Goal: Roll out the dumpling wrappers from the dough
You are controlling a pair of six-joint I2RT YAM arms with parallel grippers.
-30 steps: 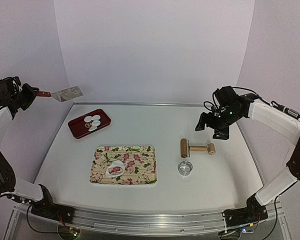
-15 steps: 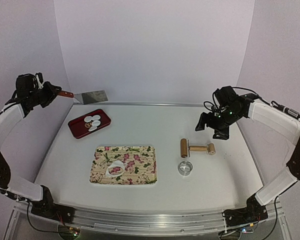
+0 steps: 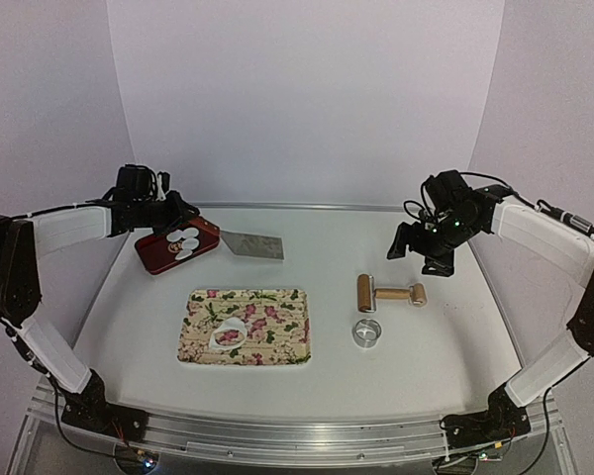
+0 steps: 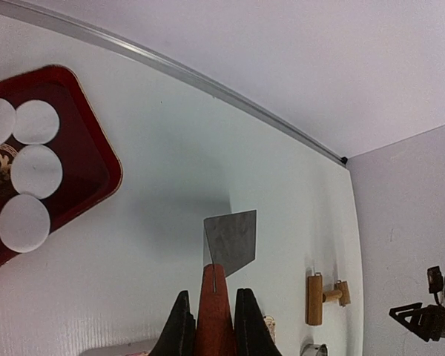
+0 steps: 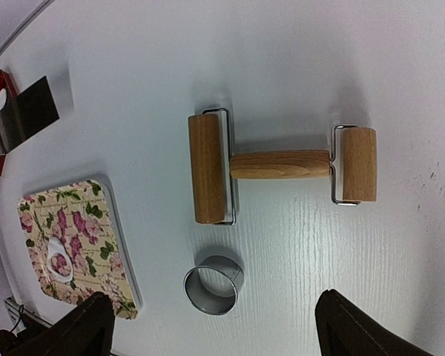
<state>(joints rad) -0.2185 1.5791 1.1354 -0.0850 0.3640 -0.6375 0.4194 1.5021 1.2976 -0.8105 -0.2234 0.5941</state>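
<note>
- The left pincer (image 4: 211, 300) is pinching the brown handle of the scraper (image 4: 230, 241). Its arm stretches to the far left of the desk (image 3: 426, 366), with the wrist over the red tray (image 3: 153, 255).
- The scraper's blade points out past that tray toward the desk's middle. I cannot tell whether it touches the desk.
- The right pincer (image 3: 421, 255) is spread wide and holds nothing. It hangs above the roller (image 5: 282, 165), with the arm bent in from the right.
- The ring (image 5: 213, 285) stands just beside the roller's larger drum, on the near side, not touching it.
- Four wrappers (image 4: 35, 170) lie in the red tray, close together.
- The dough (image 3: 228, 334) lies near-left on the floral tray (image 3: 277, 336), a thin sheet with a hole.
</note>
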